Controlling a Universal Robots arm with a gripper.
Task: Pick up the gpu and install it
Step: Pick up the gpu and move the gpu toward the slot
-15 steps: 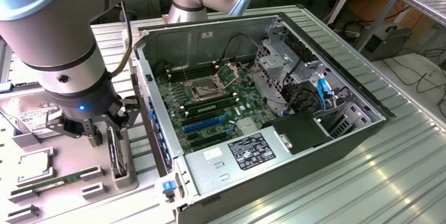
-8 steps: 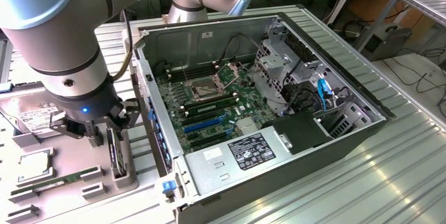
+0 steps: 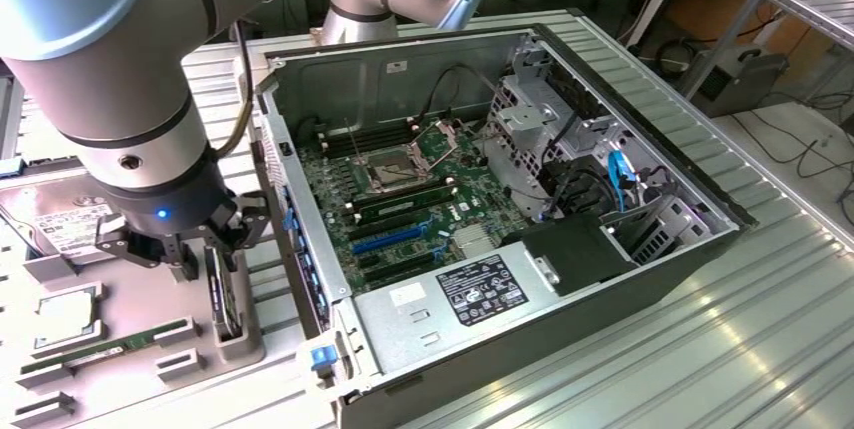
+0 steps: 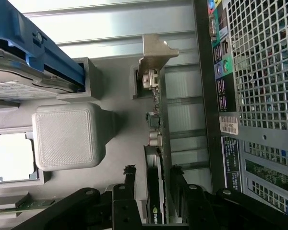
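Observation:
The gpu (image 3: 224, 301) is a thin black card standing on edge in a grey holder (image 3: 240, 344) on the exterior view's left, just outside the open computer case (image 3: 534, 199). Its silver bracket (image 4: 153, 52) is at the far end of the card (image 4: 156, 143) in the wrist view. My gripper (image 3: 200, 254) is lowered over the card and stands open. One black finger (image 4: 129, 177) is on one side of the gpu and the other finger (image 4: 176, 179) is on the opposite side, each with a small gap to the card. The gripper (image 4: 152, 179) straddles the end away from the bracket.
The case lies on its side with the motherboard and blue expansion slots (image 3: 387, 234) exposed. On the grey fixture tray are a hard drive (image 3: 67, 229) with a blue rail (image 4: 33, 62), a CPU (image 3: 60, 314) and a green memory stick (image 3: 107, 349). The case's rear panel (image 4: 259, 96) is close beside the gpu.

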